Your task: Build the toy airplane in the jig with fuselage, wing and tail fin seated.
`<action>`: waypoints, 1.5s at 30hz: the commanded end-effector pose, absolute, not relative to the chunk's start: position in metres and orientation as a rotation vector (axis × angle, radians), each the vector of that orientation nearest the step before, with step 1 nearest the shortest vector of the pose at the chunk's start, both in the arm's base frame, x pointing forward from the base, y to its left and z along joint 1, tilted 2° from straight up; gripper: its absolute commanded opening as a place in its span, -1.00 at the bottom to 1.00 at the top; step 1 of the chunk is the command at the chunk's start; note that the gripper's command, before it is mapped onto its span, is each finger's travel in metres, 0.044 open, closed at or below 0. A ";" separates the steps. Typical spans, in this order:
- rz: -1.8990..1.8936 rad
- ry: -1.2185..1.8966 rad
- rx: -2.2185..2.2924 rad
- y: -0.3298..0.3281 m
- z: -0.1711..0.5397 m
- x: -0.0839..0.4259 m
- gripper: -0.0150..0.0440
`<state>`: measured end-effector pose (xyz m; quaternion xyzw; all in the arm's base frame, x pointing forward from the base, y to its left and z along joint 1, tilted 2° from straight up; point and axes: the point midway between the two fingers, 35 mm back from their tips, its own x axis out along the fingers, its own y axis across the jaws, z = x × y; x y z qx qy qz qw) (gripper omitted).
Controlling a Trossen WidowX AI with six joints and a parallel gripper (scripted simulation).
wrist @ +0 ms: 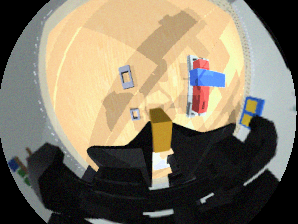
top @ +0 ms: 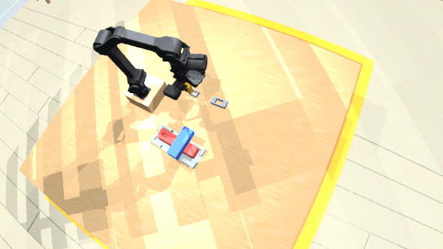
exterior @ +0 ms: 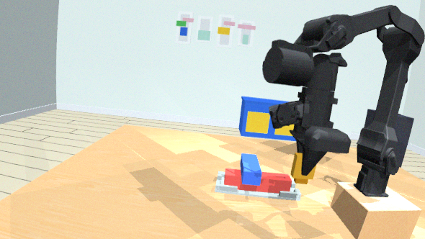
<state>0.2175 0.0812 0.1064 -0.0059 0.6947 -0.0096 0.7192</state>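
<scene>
The red fuselage (top: 192, 151) (exterior: 275, 183) (wrist: 200, 102) lies flat in the pale grey cradle (top: 191, 165) (exterior: 225, 188) (wrist: 190, 107). The blue wing (top: 181, 142) (exterior: 251, 169) (wrist: 215, 78) rests across the top of the fuselage; its tab is hidden. A dark socket shows near the fuselage end nearer the robot base in the top view. My gripper (exterior: 305, 167) (wrist: 156, 123) is shut on the yellow tail fin (top: 190, 89) (exterior: 297, 170) (wrist: 161, 137) and holds it above the table, off to the tail side of the cradle. The fin points downward, apart from the fuselage.
A larger grey rectangular frame (top: 225, 104) (wrist: 128, 86) and a smaller one (top: 197, 94) (wrist: 135, 118) lie on the table, the smaller near the gripper in the top view. The arm's wooden base block (top: 140, 104) (exterior: 389, 219) stands beyond the cradle's tail side.
</scene>
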 end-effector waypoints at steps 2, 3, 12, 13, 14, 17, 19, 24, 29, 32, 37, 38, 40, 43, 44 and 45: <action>-0.019 1.540 -0.016 0.068 0.103 0.222 -0.49; -0.019 1.540 -0.016 0.065 0.102 0.223 -0.49; -0.019 1.539 -0.019 0.036 0.097 0.229 -0.49; -0.019 1.539 -0.019 0.032 0.096 0.230 -0.49; -0.019 1.539 -0.020 0.029 0.096 0.230 -0.49; -0.020 1.539 -0.021 0.019 0.094 0.231 -0.49; -0.020 1.538 -0.021 0.013 0.093 0.232 -0.49; -0.020 1.538 -0.023 -0.003 0.090 0.232 -0.49; -0.021 1.538 -0.025 -0.020 0.088 0.232 -0.49; -0.022 1.538 -0.026 -0.029 0.086 0.231 -0.49; -0.023 1.538 -0.028 -0.045 0.083 0.228 -0.49; -0.023 1.538 -0.029 -0.048 0.083 0.227 -0.49; -0.023 1.538 -0.030 -0.055 0.082 0.226 -0.49; -0.024 1.538 -0.031 -0.064 0.080 0.223 -0.49; -0.024 1.538 -0.032 -0.067 0.080 0.223 -0.49; -0.024 1.538 -0.032 -0.070 0.079 0.222 -0.49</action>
